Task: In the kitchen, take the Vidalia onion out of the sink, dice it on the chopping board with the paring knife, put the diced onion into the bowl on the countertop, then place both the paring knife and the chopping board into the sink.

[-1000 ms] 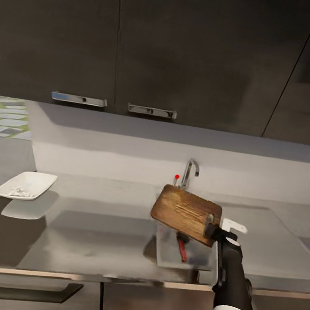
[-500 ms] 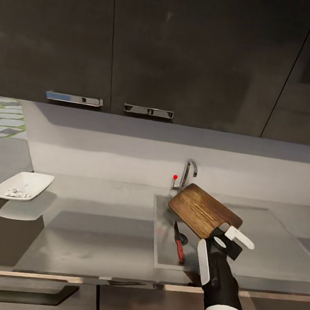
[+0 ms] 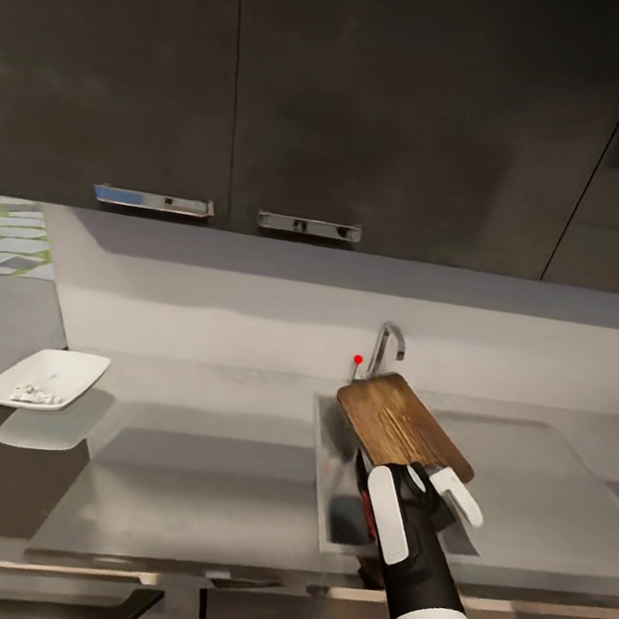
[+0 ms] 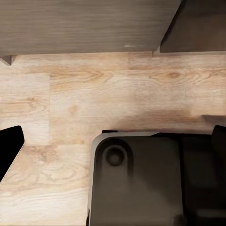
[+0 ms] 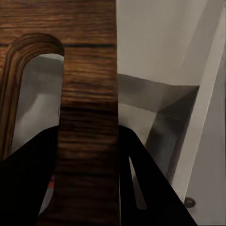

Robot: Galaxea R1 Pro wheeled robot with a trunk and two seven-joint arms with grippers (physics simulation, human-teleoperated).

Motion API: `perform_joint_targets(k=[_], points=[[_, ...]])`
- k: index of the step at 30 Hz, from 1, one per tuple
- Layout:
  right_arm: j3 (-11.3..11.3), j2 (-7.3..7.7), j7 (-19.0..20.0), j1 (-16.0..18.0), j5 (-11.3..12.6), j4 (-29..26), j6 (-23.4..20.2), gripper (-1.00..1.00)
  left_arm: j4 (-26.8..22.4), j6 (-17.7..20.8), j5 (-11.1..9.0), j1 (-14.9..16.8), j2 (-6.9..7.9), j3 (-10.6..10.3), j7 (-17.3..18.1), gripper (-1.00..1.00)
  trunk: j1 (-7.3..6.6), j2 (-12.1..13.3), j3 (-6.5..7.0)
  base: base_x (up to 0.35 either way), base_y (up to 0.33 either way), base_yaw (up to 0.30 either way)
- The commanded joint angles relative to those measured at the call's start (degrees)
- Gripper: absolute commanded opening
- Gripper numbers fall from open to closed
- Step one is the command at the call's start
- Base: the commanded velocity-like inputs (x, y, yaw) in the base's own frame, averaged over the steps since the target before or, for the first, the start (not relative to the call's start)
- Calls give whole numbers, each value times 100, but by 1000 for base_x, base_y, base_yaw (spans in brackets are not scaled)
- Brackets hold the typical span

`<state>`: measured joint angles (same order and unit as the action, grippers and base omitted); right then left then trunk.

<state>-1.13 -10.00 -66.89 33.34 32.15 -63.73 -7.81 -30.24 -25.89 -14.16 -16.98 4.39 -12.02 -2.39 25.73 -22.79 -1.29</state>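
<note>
My right gripper is shut on the near end of the brown wooden chopping board. It holds the board tilted over the sink, the far end towards the faucet. In the right wrist view the board's handle strip runs between my dark fingers. A bit of the paring knife's reddish handle shows in the basin under the gripper. The white bowl sits at the countertop's left, with pale diced onion bits in it. My left gripper hangs open over the floor.
Dark wall cabinets with chrome handles hang above the grey backsplash. The sink's drainboard stretches to the right. Below my left gripper are the light wooden floor and the robot's dark base.
The right gripper has turned and drawn the board round so that it points towards the faucet and sits lower over the basin. The gripper now hides most of the knife. The camera shifted slightly.
</note>
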Motion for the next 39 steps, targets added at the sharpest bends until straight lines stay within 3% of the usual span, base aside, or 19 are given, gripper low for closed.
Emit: perform_joint_targets(k=[1,9,25,39], points=[[-8,0,-115,6,56,-11,-3,-100,-8,-11,-54,1,9,-47,-25,100,5,-13,-12,48,42,0],[-10,0,-498,6,129,-122,479,-100,-7,-6,-52,1,8,-46,-25,100,5,-13,-21,12,10,0],[-14,0,-588,6,134,-123,509,-100,-4,-4,-55,0,9,-49,-25,100,5,-13,-161,4,2,0],[-12,0,-588,6,222,-123,509,-100,0,-4,-59,-1,8,-48,-25,100,5,-13,-289,173,130,0]])
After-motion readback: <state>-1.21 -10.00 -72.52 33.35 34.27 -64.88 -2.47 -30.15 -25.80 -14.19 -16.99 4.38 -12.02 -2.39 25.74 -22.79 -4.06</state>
